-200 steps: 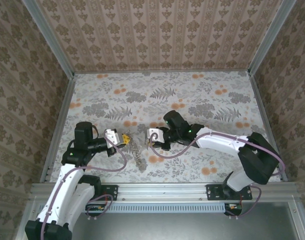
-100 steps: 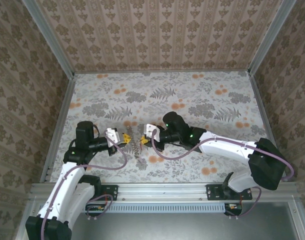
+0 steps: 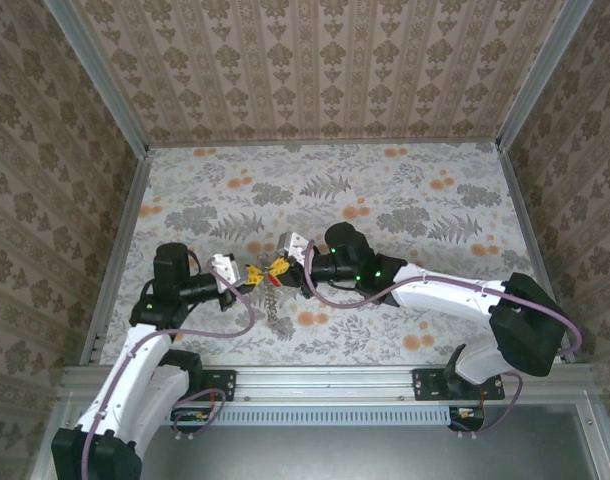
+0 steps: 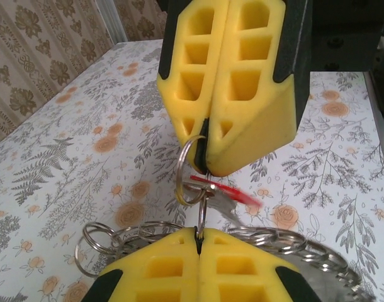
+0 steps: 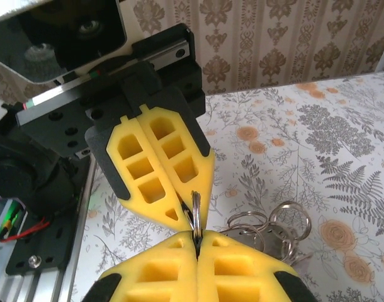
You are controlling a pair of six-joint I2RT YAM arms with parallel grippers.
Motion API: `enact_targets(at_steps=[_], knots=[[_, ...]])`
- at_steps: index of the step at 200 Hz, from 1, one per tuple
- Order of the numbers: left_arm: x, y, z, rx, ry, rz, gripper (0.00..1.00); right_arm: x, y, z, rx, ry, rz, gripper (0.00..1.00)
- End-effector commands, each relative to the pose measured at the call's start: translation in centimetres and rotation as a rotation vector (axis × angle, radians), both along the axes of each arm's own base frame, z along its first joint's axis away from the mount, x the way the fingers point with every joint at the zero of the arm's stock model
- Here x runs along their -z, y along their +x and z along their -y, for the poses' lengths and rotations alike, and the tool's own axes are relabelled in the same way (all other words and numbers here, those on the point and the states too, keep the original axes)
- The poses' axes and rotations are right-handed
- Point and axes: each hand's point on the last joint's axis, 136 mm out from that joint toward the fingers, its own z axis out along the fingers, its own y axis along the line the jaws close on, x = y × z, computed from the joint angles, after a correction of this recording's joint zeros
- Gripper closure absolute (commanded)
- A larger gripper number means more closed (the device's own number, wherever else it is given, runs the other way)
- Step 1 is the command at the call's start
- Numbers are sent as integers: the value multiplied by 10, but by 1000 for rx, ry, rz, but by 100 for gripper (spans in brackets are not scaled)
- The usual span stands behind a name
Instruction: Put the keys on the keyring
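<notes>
Keyring (image 3: 274,305) dangles near-centre, left gripper (image 3: 253,272) and right gripper (image 3: 278,266) both clamped shut on its rings, red key (image 4: 220,187) between them. Probably wants 1 slow, steady twist, no yanking.

left tool (image 3: 253,272) tip to tip with right tool (image 3: 277,267), keys (image 4: 225,189) between, keyring (image 3: 274,308) beneath them

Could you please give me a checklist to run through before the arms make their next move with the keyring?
1. Left end effector shut on the keyring: ok.
2. Right end effector shut on the small ring: ok.
3. Red key in sight between the two tips: ok.
4. Red key threaded onto the keyring: cannot tell.
5. Keyring's hanging end clear of the table: cannot tell.
</notes>
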Motion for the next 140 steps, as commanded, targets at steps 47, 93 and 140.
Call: enact_targets(at_steps=[47, 93, 140], knots=[[-24, 3, 6, 12, -111, -6, 100, 1, -3, 11, 81, 101, -88, 100], [-25, 5, 6, 10, -118, -19, 100, 6, -6, 16, 81, 83, -93, 100], [-26, 4, 7, 22, -121, -17, 100, -6, -1, 13, 90, 128, -96, 100]])
